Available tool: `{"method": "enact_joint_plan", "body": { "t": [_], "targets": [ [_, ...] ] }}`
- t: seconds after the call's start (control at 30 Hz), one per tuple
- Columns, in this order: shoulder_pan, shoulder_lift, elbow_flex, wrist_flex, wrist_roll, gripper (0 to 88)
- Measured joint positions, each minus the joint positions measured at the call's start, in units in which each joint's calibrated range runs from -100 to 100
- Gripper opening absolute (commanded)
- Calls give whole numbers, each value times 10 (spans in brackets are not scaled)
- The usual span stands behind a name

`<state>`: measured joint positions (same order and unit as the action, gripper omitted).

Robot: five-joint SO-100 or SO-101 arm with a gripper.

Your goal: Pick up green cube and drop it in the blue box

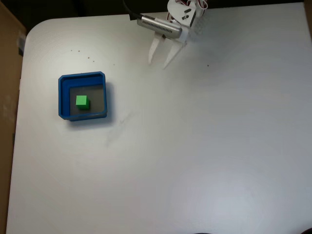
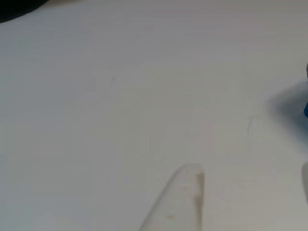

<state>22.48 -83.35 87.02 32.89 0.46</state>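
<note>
In the fixed view the green cube lies on the grey floor of the blue box, left of the table's middle. My gripper hangs over the far edge of the white table, well to the right of the box, its two white fingers spread apart with nothing between them. The other view looks down on bare table past one pale fingertip at the bottom. A sliver of the blue box shows at that view's right edge.
The white table stretches wide in front of and right of the box. Brown cardboard stands along the left edge. Dark cables run off the arm at the top.
</note>
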Motion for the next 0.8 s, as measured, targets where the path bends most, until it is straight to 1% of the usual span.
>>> {"method": "enact_joint_plan", "body": {
  "t": [0.17, 0.27, 0.67, 0.8],
  "targets": [
    [-26, -100, 89, -14, 0, 168],
    [-54, -137, 113, -14, 0, 168],
    [-213, -147, 120, -14, 0, 167],
    [-242, -147, 120, -14, 0, 156]
  ]
}}
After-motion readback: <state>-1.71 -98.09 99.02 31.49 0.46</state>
